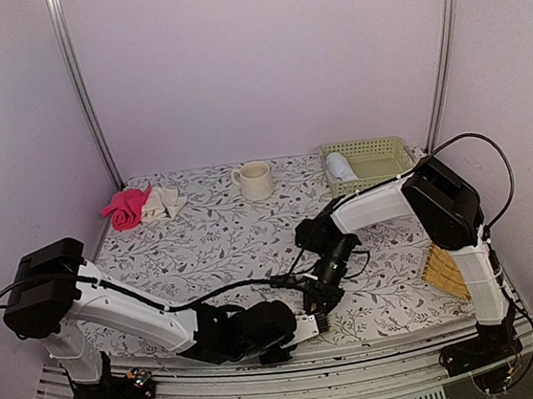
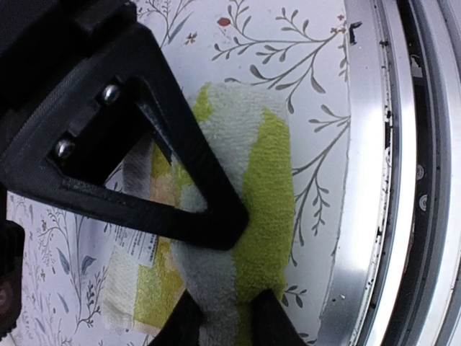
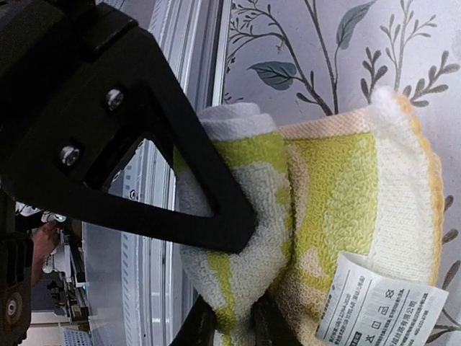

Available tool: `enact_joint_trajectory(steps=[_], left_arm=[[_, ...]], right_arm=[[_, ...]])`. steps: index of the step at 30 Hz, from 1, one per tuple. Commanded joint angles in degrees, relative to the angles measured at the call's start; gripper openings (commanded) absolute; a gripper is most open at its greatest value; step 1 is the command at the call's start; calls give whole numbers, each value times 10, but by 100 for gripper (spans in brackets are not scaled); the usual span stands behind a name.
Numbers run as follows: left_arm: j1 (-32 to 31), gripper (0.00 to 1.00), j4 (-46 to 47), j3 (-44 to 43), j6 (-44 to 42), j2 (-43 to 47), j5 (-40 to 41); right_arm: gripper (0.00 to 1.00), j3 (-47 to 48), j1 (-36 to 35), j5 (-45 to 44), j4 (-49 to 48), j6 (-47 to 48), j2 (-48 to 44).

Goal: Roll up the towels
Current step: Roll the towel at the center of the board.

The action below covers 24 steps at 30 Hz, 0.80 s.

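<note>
The small yellow-green and cream patterned terry towel [image 2: 266, 194] lies at the middle of the near table edge. It is wound into a thick roll with a flat tail beside it, and a white printed care label [image 3: 374, 306] hangs from the tail's hem.

The roll sits just beside the aluminium edge rail [image 2: 367, 180]. Beyond it the leaf-printed tabletop [image 1: 213, 239] runs back to a cream mug [image 1: 256, 179] and a pale green plastic basket [image 1: 391, 152]. The pale blue terry towel [image 1: 342, 166] lies in the basket's left end.

The left arm stretches low along the front edge. The right arm's elbow is raised and its forearm slopes down and leftward. The left gripper [image 2: 220, 277] and the right gripper [image 3: 229, 281] are both narrowed onto the roll, pinching it.
</note>
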<state>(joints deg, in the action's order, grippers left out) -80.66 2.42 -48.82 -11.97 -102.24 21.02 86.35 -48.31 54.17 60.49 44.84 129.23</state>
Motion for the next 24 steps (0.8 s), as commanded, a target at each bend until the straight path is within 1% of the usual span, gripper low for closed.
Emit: enact_joint_trajectory(steps=[1, 3, 5, 8, 12, 14, 16, 20, 24], left_arm=[[18, 20, -33, -14, 22, -9, -78], [29, 19, -56, -20, 40, -6, -106], [41, 18, -76, -27, 57, -7, -135], [60, 18, -102, -40, 80, -16, -191], [101, 18, -147, -79, 115, -38, -282], [130, 17, -155, -93, 133, -46, -341], [163, 17, -166, -108, 156, -60, -414], [212, 17, -168, -130, 205, -92, -515], [249, 17, -147, -140, 260, -128, -602]], right_arm=[[29, -7, 7, -62, 17, 8, -26], [35, -13, 25, -76, 21, 7, -78], [39, -18, 44, -89, 21, 2, -137], [40, -32, 71, -107, 3, -23, -224], [41, -98, 85, -140, -85, -57, -353], [41, -149, 85, -166, -137, -72, -412], [41, -195, 85, -180, -170, -71, -461], [40, -253, 71, -215, -199, -42, -508], [43, -304, 15, -310, -242, -23, -506]])
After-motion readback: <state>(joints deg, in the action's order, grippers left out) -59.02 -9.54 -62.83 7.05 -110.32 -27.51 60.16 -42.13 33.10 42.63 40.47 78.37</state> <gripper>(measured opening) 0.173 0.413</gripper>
